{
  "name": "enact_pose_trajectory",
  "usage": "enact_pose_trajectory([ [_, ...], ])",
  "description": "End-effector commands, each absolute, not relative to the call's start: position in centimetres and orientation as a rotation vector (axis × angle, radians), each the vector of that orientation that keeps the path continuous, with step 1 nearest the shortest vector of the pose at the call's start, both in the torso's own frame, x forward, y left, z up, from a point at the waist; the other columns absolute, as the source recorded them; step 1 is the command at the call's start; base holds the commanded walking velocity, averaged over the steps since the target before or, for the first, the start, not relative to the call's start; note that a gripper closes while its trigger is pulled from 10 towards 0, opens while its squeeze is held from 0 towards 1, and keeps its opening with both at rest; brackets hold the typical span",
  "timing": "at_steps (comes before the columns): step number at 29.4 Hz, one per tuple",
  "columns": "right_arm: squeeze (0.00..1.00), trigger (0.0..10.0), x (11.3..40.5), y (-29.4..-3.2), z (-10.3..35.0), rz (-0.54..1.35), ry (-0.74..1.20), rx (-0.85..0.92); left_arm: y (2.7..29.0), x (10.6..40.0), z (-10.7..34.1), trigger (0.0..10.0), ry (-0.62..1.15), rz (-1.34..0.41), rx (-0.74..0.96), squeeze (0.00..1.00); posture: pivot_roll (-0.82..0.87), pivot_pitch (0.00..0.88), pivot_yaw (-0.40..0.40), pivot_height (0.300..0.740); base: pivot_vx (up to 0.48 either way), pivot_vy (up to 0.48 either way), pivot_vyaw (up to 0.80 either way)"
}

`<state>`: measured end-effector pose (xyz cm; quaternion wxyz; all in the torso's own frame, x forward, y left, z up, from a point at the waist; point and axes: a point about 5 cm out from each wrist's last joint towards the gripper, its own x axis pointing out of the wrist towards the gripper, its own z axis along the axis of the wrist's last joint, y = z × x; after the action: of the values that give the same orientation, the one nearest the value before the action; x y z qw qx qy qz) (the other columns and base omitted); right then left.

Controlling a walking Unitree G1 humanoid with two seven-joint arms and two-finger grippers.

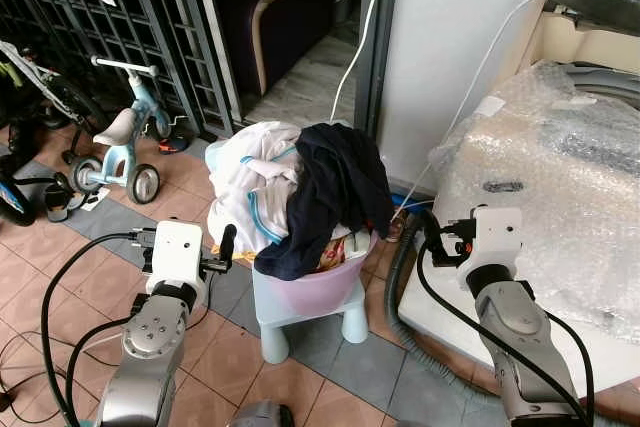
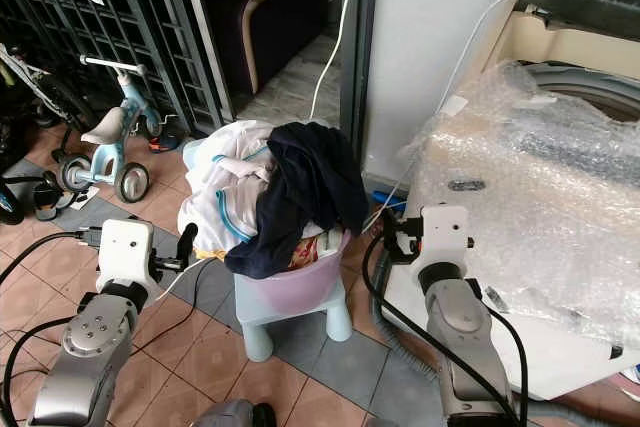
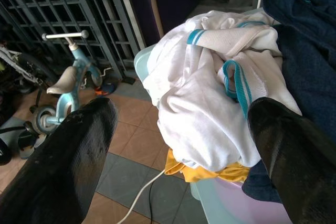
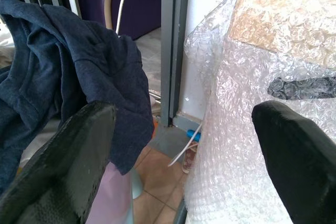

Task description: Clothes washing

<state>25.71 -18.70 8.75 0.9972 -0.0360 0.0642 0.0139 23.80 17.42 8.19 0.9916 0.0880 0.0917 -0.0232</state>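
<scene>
1. Straight ahead of us: purple basin (image 1: 325, 292) on a small stool (image 1: 345, 319), piled w/ a white shirt (image 1: 250, 182) & a dark navy garment (image 1: 340, 187).
2. Left pincer (image 1: 226, 245) wide, just beside the pile; right pincer (image 1: 432, 230) wide, between basin & bubble-wrapped washer (image 1: 560, 197).
3. Nothing gripped or loaded yet; we judge it barely begun.

both arms raised forward — left gripper (image 3: 173, 145) and right gripper (image 4: 184, 156) empty, fingers spread wide.

One basin (image 1: 330, 287), one stool (image 1: 300, 322) — several garments, one tricycle (image 1: 120, 147).
</scene>
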Motion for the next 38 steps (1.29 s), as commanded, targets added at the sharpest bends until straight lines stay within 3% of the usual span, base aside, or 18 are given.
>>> enact_pose_trajectory([
  [1,0.0,10.0,25.7,-18.7,8.9,0.029,0.126,-0.076,17.7,24.0,8.4,10.0,0.175,-0.037,0.187,0.0,-0.03,0.0,0.085,0.74,0.0,0.0,0.0],
  [7,0.0,10.0,25.7,-18.7,8.9,0.029,0.126,-0.076,17.7,24.0,8.4,10.0,0.175,-0.037,0.187,0.0,-0.03,0.0,0.085,0.74,0.0,0.0,0.0],
  [8,0.0,10.0,25.5,-18.6,8.7,0.027,0.132,-0.075,17.9,24.1,8.5,10.0,0.172,-0.042,0.193,0.0,0.0,0.0,0.0,0.74,0.0,0.0,0.0],
  [10,0.0,10.0,28.8,-14.9,9.9,0.172,0.093,-0.018,15.8,25.3,9.5,10.0,0.135,-0.007,0.091,0.0,0.01,0.01,0.041,0.74,0.0,0.0,0.0],
  [11,0.0,10.0,29.1,-14.5,10.0,0.188,0.09,-0.027,15.6,25.4,9.7,10.0,0.132,-0.001,0.079,0.0,0.01,0.012,0.039,0.74,0.0,0.0,0.0],
  [17,0.0,10.0,28.6,-14.0,9.3,0.247,0.105,-0.074,15.2,25.2,9.5,10.0,0.139,0.001,0.071,0.0,0.01,0.006,0.019,0.74,0.0,0.0,0.0],
  [32,0.0,10.0,28.8,-14.6,8.4,0.233,0.149,-0.115,15.4,25.1,9.1,10.0,0.164,0.012,0.063,0.0,0.01,0.0,0.003,0.74,0.0,0.0,0.77],
  [38,0.0,10.0,29.3,-15.2,8.1,0.198,0.17,-0.09,15.4,25.0,9.1,10.0,0.164,0.015,0.064,0.0,0.01,0.0,0.002,0.74,0.275,0.0,0.0],
])
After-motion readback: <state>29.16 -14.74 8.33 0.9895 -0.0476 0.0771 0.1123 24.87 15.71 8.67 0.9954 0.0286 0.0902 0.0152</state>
